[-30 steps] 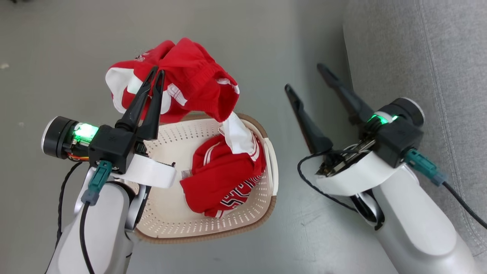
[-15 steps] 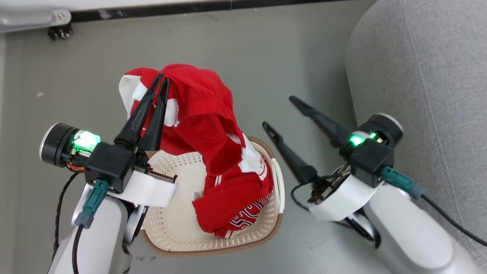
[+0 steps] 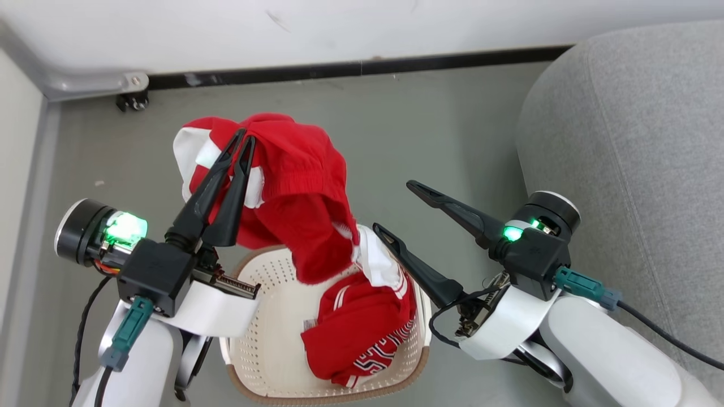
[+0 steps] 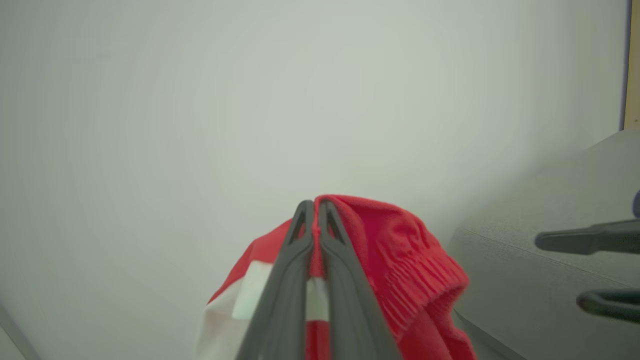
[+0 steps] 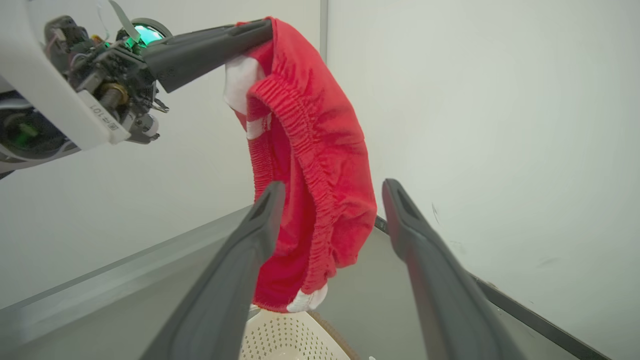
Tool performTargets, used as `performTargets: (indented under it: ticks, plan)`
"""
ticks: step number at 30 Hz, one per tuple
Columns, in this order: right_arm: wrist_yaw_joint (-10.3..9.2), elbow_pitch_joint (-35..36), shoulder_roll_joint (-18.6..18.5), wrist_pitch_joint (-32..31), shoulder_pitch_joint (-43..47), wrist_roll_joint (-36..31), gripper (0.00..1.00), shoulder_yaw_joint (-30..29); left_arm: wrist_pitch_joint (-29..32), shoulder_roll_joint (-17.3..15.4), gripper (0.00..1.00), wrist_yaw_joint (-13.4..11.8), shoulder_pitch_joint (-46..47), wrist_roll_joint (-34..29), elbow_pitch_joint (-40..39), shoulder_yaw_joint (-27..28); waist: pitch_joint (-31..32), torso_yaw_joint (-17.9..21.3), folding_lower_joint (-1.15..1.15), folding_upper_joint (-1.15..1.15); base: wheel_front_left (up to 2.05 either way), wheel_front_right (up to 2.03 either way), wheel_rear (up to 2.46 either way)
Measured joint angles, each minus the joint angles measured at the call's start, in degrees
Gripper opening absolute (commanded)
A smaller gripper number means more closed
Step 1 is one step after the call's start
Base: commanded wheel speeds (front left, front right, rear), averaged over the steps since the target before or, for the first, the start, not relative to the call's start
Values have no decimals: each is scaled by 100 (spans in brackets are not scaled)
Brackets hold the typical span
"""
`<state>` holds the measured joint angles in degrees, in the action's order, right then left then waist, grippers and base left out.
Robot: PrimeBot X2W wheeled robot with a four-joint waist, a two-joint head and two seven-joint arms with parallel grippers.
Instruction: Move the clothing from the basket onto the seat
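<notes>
Shorts (image 3: pixel 294 186), red with white panels, hang above basket (image 3: pixel 266 328), pinched at top between pressed-together fingers of left gripper (image 3: pixel 244 140). Second red garment (image 3: pixel 362 333) lies inside basket. Right gripper (image 3: pixel 394 206) spread wide, holding nothing, by basket's right rim. Grey seat (image 3: pixel 633 141) beyond, on right.

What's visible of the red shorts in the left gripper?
The shorts are bright red soft fabric with white panels and a gathered elastic waistband. They hang limp and bunched from the left gripper, whose fingers are shut on an upper fold. Their lower end dangles over the basket, close to the red garment lying inside; contact there is unclear.
</notes>
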<state>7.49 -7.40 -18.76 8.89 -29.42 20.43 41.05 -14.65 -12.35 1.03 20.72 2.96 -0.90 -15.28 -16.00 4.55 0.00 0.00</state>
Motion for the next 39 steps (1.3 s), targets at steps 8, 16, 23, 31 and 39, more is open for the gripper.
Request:
performTargets:
  ticks: [8, 16, 23, 31, 39]
  plan:
    - [0, 174, -172, -178, 129, 283, 100, 221, 0, -30, 0, 104, -202, 44, -183, -65, 391, -83, 0, 0, 0, 0, 0]
    - [0, 326, -334, -352, 250, 508, 100, 396, 0, -47, 0, 158, -437, 107, -264, -105, 798, -178, 0, 0, 0, 0, 0]
    - [0, 364, -355, -463, 398, 746, 100, 575, 1, -53, 0, 252, -553, 197, -312, -209, 1069, -258, 0, 0, 0, 0, 0]
    - [0, 391, -325, -523, 474, 938, 100, 816, 56, -52, 0, 308, -554, 241, -370, -336, 1292, -356, 0, 0, 0, 0, 0]
    - [0, 311, -268, -548, 473, 990, 100, 934, 200, -46, 0, 364, -554, 256, -454, -535, 1490, -475, 0, 0, 0, 0, 0]
